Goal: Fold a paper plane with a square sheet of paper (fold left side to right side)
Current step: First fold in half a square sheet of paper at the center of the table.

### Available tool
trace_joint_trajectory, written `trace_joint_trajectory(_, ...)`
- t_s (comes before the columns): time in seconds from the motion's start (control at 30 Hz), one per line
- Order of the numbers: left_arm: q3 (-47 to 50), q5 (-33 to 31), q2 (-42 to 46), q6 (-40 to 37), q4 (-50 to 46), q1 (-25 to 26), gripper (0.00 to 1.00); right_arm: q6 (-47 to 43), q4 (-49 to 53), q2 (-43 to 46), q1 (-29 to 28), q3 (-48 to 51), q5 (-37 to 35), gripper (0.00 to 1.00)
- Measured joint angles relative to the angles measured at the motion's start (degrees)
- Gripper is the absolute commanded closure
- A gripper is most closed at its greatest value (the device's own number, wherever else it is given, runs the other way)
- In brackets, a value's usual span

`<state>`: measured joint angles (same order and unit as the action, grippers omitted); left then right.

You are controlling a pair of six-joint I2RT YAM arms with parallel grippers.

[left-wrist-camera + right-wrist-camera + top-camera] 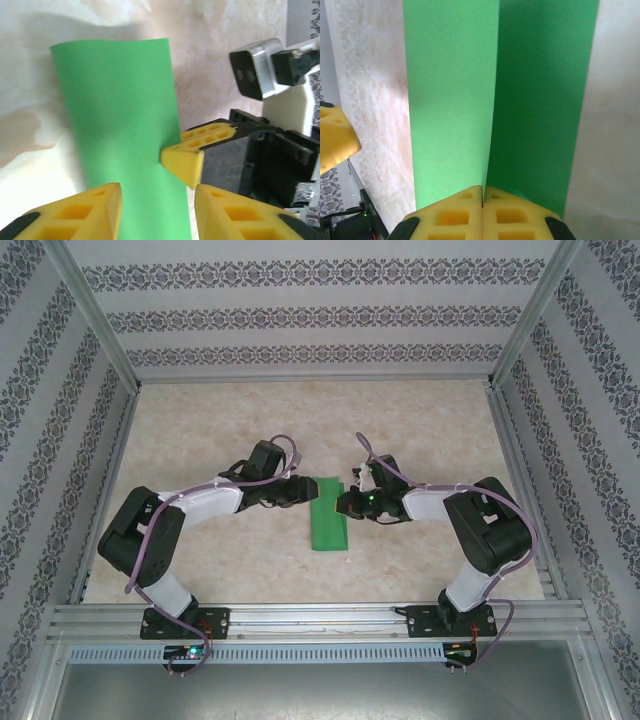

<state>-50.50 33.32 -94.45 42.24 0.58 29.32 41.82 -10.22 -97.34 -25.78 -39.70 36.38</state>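
Note:
The square sheet of paper (328, 512) is bright green and lies in the middle of the table, folded into a long narrow rectangle rather than a pointed paper plane. My right gripper (482, 200) is shut on the free edge of the top layer (450, 100), with the darker lower layer (545, 100) beside it. It reaches in from the paper's right side (347, 505). My left gripper (157, 210) stands open above the paper (120, 125), a finger (75, 212) on either side of the strip and nothing pinched. It sits at the paper's upper left (306, 490).
The tabletop (230, 430) is pale marbled. Aluminium rails (320, 618) run along the near edge and up both sides, with patterned walls (310, 315) behind. The right gripper's yellow finger (187, 160) shows touching the paper's edge close to my left fingers.

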Motion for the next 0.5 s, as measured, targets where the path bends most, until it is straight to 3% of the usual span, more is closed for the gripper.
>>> trace_joint_trajectory(0.23, 0.39, -0.59, -3.23, -0.13, -1.4, 0.98, 0.49, -0.28, 1.22, 0.0, 0.0, -0.55, -1.07, 0.98)
trace_joint_trajectory(0.5, -0.81, -0.61, -7.45, -0.22, -1.55, 2.34, 0.5, -1.25, 1.95, 0.0, 0.0, -0.68, -1.49, 0.98)
